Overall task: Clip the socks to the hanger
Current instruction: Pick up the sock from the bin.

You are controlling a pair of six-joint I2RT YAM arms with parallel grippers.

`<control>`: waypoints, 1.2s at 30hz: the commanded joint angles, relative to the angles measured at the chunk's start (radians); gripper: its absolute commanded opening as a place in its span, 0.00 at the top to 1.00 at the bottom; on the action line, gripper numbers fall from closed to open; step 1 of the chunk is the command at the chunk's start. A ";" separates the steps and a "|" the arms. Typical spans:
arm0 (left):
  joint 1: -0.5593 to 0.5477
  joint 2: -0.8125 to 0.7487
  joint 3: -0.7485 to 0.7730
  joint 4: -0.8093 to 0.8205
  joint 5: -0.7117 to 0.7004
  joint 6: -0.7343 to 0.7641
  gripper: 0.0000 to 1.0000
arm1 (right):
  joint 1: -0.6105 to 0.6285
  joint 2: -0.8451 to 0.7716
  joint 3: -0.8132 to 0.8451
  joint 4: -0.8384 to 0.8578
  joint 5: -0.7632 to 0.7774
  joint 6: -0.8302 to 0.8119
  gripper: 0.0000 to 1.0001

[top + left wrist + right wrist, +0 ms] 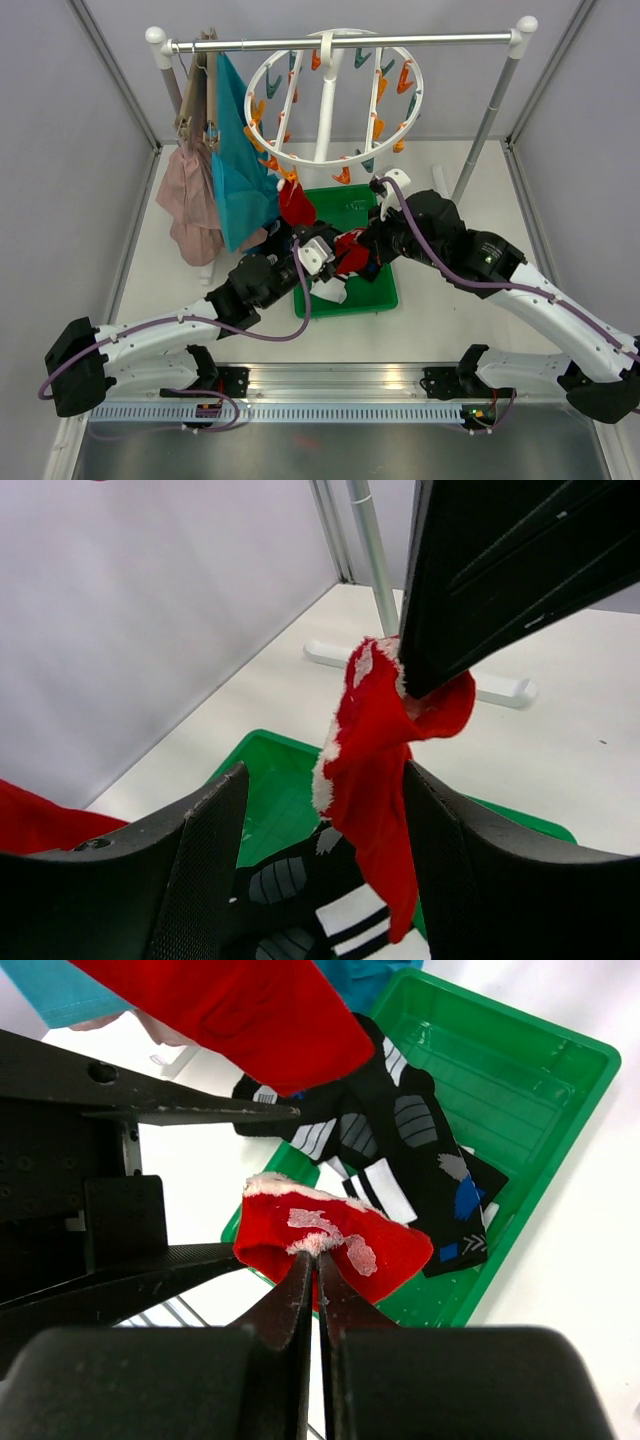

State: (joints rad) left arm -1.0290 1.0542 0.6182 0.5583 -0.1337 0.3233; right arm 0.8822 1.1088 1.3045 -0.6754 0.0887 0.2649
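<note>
The right claw (362, 250), seen from above, is clenched on a red sock (348, 252) over the green tray (385, 297), below the round clip hanger (335, 100). From the left wrist, the left claw (325, 776) gapes, with the sock dangling between its fingers. From the right wrist, dark socks (400, 1150) lie in the tray.

Tray (352, 208) before hanger (330, 100), socks (400, 1150) in tray, garments (235, 170) left of hanger on rail (440, 40)

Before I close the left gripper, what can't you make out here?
Top view: the arms cover part of the held red sock and green tray.
Left wrist view: the right gripper hides the sock's pinched edge.
Right wrist view: black socks overlap, count unclear.
Hanger: outside both wrist views.
</note>
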 commanded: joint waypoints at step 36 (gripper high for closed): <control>-0.005 -0.074 -0.005 0.037 -0.069 -0.237 0.98 | 0.006 -0.115 0.018 0.194 0.125 -0.049 0.42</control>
State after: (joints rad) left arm -1.0298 1.0279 0.6025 0.5732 -0.1429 0.1921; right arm 0.8841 1.0496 1.3247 -0.5907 0.1791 0.2573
